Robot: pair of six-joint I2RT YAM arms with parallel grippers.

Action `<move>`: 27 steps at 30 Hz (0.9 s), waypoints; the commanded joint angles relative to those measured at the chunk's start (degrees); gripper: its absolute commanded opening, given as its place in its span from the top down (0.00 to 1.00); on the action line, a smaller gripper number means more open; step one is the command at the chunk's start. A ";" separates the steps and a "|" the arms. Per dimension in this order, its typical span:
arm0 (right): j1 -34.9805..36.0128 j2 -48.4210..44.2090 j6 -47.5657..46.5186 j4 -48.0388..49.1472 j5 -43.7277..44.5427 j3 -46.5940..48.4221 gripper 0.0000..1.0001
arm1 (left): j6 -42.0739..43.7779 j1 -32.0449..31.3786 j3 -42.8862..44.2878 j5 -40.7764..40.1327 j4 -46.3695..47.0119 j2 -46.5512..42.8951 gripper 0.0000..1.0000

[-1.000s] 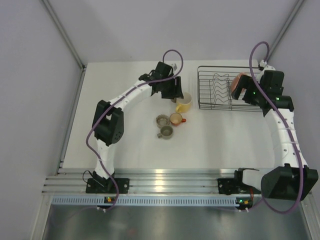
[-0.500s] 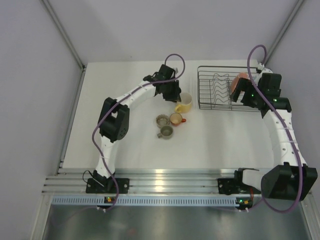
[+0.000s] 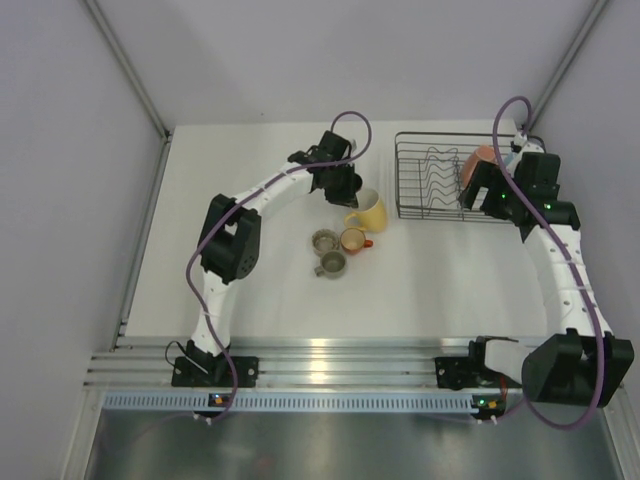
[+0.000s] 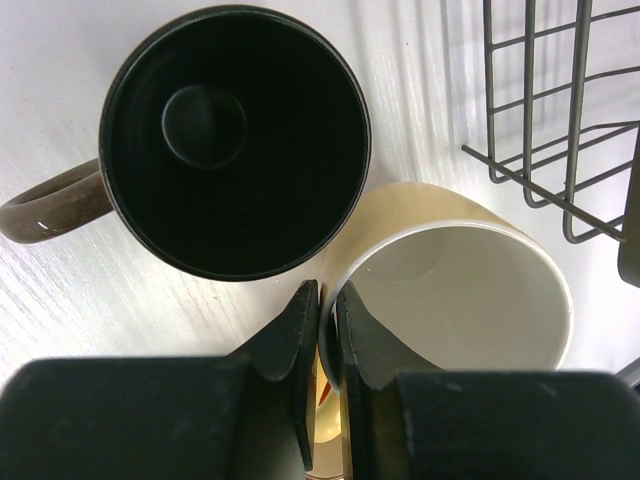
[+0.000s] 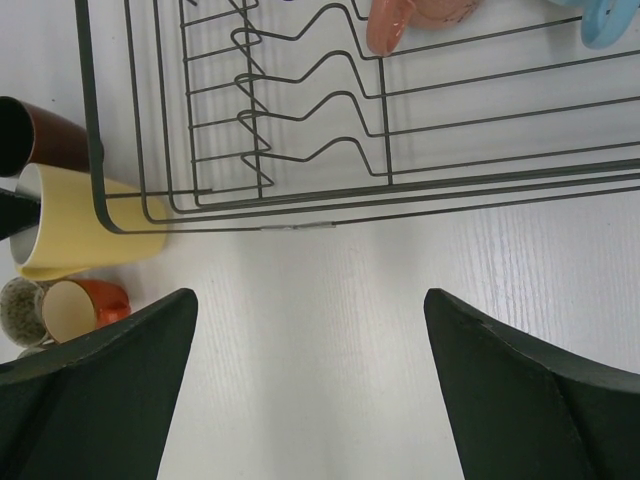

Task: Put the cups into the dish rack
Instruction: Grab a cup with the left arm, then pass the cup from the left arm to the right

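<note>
My left gripper [image 3: 346, 188] [image 4: 328, 318] is shut on the rim of the yellow cup [image 3: 368, 212] [image 4: 470, 290], one finger inside it and one outside. A dark brown cup [image 4: 235, 140] stands upright right beside it, handle to the left. The black wire dish rack [image 3: 430, 215] [image 5: 386, 120] holds a pink cup [image 3: 482, 157] [image 5: 410, 15] and a light blue cup [image 5: 610, 20] at its far end. My right gripper [image 3: 482, 190] [image 5: 310, 300] hovers open over bare table just in front of the rack, nothing between its fingers.
A small orange cup [image 3: 352, 238] [image 5: 85, 305] and two grey-olive cups [image 3: 324, 240] [image 3: 331, 263] stand in a cluster nearer than the yellow cup. The rack's left wall is close to the yellow cup's right side.
My left gripper closed onto the yellow cup's rim, and the cup shifted slightly nearer. My right gripper drew back a little from the rack, still open.
</note>
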 commanded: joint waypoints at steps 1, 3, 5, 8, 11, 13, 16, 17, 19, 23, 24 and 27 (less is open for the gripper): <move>0.29 -1.81 0.65 3.34 -0.43 -0.03 0.04 | 0.99 -0.16 2.57 0.19 -0.83 -2.16 1.00; 0.29 -1.72 0.65 3.34 -0.43 0.15 0.05 | 0.99 -0.25 2.83 0.10 -0.83 -2.86 1.00; 0.29 -1.81 0.56 3.34 -0.51 0.41 0.04 | 0.99 -0.25 3.36 0.10 -0.83 -4.44 1.00; 0.29 -2.07 0.47 3.34 -1.04 0.94 0.04 | 0.55 -0.16 5.38 0.36 -1.00 -7.16 1.00; 0.29 -2.25 0.21 3.60 -2.27 1.81 0.04 | -0.16 -0.25 7.93 1.51 -1.27 -9.97 1.00; 0.29 -2.42 0.56 4.74 -4.54 2.08 0.03 | -0.16 -0.16 9.68 1.86 -2.05 -11.38 1.00; 0.29 -2.95 1.96 7.63 -8.67 1.90 0.03 | -0.77 0.19 9.95 3.08 -2.32 -14.72 1.00; 0.29 -3.13 2.75 8.52 -9.82 1.82 0.03 | -0.95 0.36 9.95 4.13 -2.23 -15.51 1.00; 0.29 -3.57 4.94 10.71 -14.28 1.12 0.03 | -1.12 1.15 9.78 5.28 -1.62 -17.36 1.00; 0.29 -5.41 11.71 20.19 -22.12 -2.66 0.03 | -8.92 3.96 -0.98 18.44 13.41 -21.40 1.00; 0.38 -6.20 13.20 25.09 -23.44 -4.58 0.03 | -12.16 5.62 -3.64 25.00 18.28 -22.54 1.00; 0.73 -7.78 19.44 34.32 -27.40 -7.14 0.03 | -24.83 7.22 -10.50 31.98 35.44 -25.10 1.00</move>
